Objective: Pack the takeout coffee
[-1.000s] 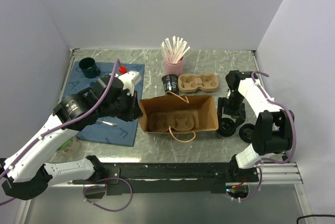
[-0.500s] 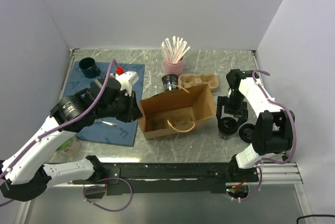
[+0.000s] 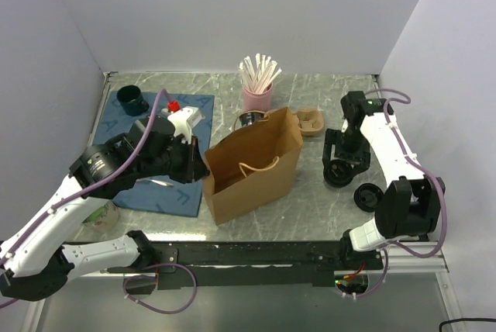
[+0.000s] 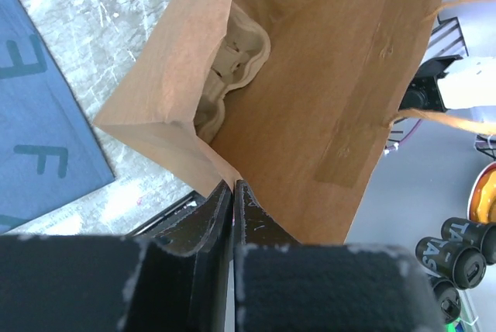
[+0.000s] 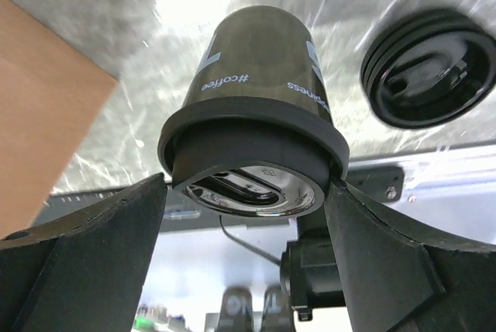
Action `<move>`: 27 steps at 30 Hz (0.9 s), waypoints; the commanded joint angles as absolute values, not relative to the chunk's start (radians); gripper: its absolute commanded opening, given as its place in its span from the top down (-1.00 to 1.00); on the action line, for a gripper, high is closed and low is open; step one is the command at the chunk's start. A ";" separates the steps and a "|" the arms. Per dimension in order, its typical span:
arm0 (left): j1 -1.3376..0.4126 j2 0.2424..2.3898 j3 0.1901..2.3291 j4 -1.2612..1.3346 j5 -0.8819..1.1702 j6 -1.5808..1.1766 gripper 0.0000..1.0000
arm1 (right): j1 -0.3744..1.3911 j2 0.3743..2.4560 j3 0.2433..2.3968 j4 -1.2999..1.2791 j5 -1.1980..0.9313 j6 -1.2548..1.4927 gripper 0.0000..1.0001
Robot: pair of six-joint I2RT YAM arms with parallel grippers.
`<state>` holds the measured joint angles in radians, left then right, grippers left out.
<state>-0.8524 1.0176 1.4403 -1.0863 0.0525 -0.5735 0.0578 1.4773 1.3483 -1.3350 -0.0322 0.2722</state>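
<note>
Right wrist view, item one: coffee cup (image 5: 260,76), dark tapered card with printed lettering, black plastic lid (image 5: 232,134) fitted. It is held upright above the marbled grey worktop (image 5: 116,37), long axis vertical, between the pads of the right end effector (image 5: 249,185), which is spread wide astride the lid and gripping it. The right arm is much the nearer.
- Paper bag (image 3: 256,163): brown kraft, cord handles, upright and open-topped at centre, left of the cup; judged the destination.
- Moulded pulp carrier (image 4: 232,57): inside the bag.
- Left end effector (image 4: 232,192): narrow, pinching the bag's left rim.
- Spare lid (image 3: 366,196): near-right of the cup.
- Far side: second cup (image 3: 248,120), second carrier (image 3: 310,122), pink pot of stirrers (image 3: 257,88).
- Left: blue mat (image 3: 174,196).
</note>
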 commanded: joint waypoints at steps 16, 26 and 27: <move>-0.854 0.972 1.451 -1.108 0.042 -0.534 0.45 | 0.049 1.497 1.232 -1.293 -0.144 0.325 -0.77; -0.854 1.023 1.531 -1.071 0.003 -0.512 -0.23 | 0.051 1.468 1.259 -1.328 -0.130 0.344 -0.77; -0.854 1.020 1.540 -1.069 0.003 -0.508 -0.35 | 0.049 1.465 1.261 -1.331 -0.130 0.342 -0.77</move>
<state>-0.8524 1.0382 1.4666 -1.1149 0.0238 -0.5335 0.0578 1.5097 1.2251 -1.3048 -0.1371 0.3283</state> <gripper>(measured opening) 0.596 0.889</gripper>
